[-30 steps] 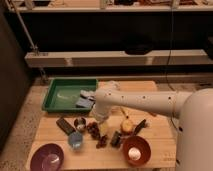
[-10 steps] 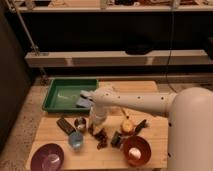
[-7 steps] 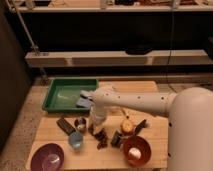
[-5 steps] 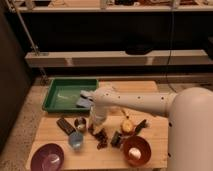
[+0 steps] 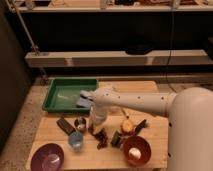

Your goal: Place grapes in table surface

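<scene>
From the one camera view, my arm reaches in from the right across the table surface, and my gripper points straight down near the middle of the wood, just in front of the green tray. My fingers are clenched tight. The grapes sit right below my fingertips, low on the planks. Whether I am pinching the bunch or only touching its top, I cannot tell. Close on my left are a dark block and a blue cup. Nearer the front edge stand two bowls: one purple, one reddish.
</scene>
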`<act>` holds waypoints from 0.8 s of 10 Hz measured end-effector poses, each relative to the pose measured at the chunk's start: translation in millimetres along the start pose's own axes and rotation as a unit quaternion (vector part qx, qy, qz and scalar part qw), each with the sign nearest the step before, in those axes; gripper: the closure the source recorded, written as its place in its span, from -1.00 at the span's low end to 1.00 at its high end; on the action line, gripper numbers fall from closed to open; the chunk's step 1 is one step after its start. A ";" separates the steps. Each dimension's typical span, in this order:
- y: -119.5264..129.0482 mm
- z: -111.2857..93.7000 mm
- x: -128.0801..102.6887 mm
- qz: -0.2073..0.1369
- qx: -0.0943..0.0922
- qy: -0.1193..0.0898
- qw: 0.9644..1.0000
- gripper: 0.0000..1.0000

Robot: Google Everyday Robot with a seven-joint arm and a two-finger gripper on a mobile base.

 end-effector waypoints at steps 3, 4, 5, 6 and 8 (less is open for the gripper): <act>3.2 -27.0 -2.8 0.003 -0.003 0.004 1.000 1.00; 2.5 -46.5 -10.0 0.004 -0.002 0.002 1.000 1.00; 1.1 -61.7 -16.9 0.002 -0.001 0.001 1.000 1.00; 0.3 -84.7 -25.5 0.002 -0.001 0.001 1.000 1.00; 0.1 -123.0 -38.7 0.001 -0.001 0.000 1.000 1.00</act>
